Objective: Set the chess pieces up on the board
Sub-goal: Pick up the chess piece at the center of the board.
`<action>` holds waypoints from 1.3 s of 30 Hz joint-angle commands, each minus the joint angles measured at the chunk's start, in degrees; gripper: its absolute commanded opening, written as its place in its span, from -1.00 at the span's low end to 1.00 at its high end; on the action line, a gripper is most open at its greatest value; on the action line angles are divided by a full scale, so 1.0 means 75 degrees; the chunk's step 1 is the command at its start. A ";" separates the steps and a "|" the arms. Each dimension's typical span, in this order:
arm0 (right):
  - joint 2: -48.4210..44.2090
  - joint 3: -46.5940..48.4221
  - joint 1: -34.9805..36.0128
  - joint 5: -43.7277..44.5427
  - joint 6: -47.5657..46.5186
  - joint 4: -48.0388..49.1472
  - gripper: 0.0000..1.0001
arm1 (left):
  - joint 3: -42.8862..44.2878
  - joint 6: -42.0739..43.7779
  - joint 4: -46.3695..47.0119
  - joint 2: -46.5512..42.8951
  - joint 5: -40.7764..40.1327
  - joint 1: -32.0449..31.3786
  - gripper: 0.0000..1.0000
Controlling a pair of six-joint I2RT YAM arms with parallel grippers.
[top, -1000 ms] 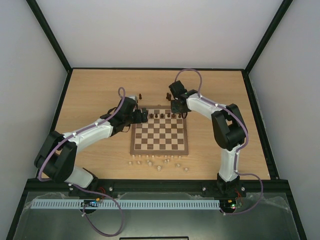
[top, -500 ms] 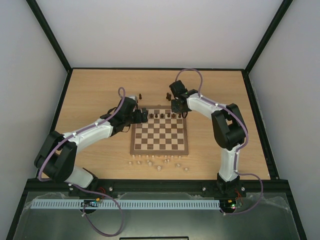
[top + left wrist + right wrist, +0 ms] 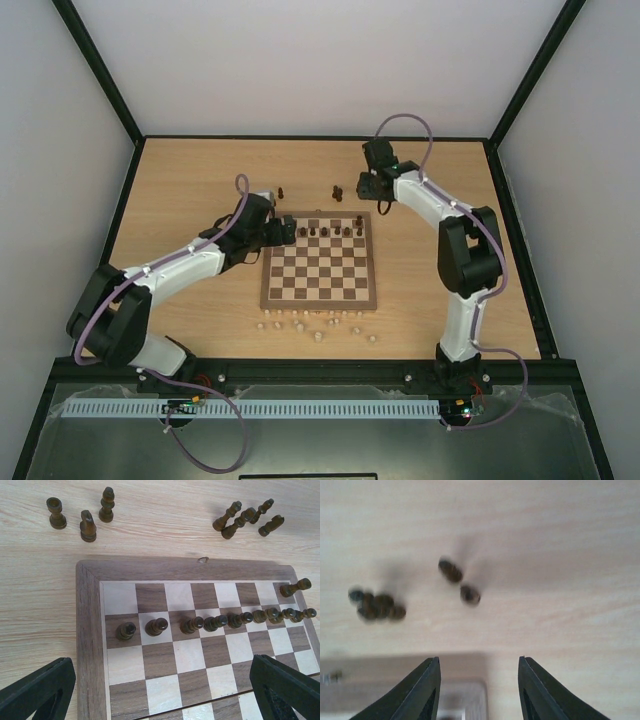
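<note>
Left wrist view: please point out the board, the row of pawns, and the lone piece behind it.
board (image 3: 90,630), left wrist view, its left border.
row of pawns (image 3: 215,623), left wrist view, a middle pawn.
lone piece (image 3: 295,587), left wrist view, its body.

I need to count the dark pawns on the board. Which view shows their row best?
Left wrist: the pawn row stands close and sharp across the board, most pieces separable. Top external shows it as tiny dark specks. Right wrist shows only a blurred board corner, no pawns.
</note>
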 commanded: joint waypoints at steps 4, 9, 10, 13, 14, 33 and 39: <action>0.1277 0.1357 -0.0427 -0.0228 0.0040 -0.0327 -0.16 | -0.0053 -0.0020 0.0020 -0.0252 -0.0010 0.0030 0.98; 0.1861 0.2015 -0.0460 -0.0266 -0.0121 -0.0347 -0.21 | -0.0045 -0.0032 0.0004 -0.0214 -0.0032 0.0036 0.98; 0.1964 0.2160 -0.0463 -0.0272 -0.0159 -0.0368 -0.22 | -0.0046 -0.0015 -0.0008 -0.0217 -0.0044 0.0041 0.98; 0.2305 0.2606 -0.0463 -0.0359 -0.0244 -0.0417 -0.24 | -0.0042 0.0000 -0.0027 -0.0230 -0.0101 0.0063 0.98; 0.2400 0.2729 -0.0463 -0.0366 -0.0250 -0.0464 -0.26 | -0.0040 -0.0006 -0.0030 -0.0241 -0.0117 0.0073 0.98; 0.2553 0.2322 -0.0473 -0.0361 -0.0218 -0.0338 -0.40 | -0.0058 0.0009 0.0032 -0.0071 -0.0076 0.0116 0.98; 0.2499 0.2216 -0.0469 -0.0367 -0.0212 -0.0298 -0.48 | -0.0070 -0.0004 0.0055 -0.0043 -0.0054 0.0111 0.98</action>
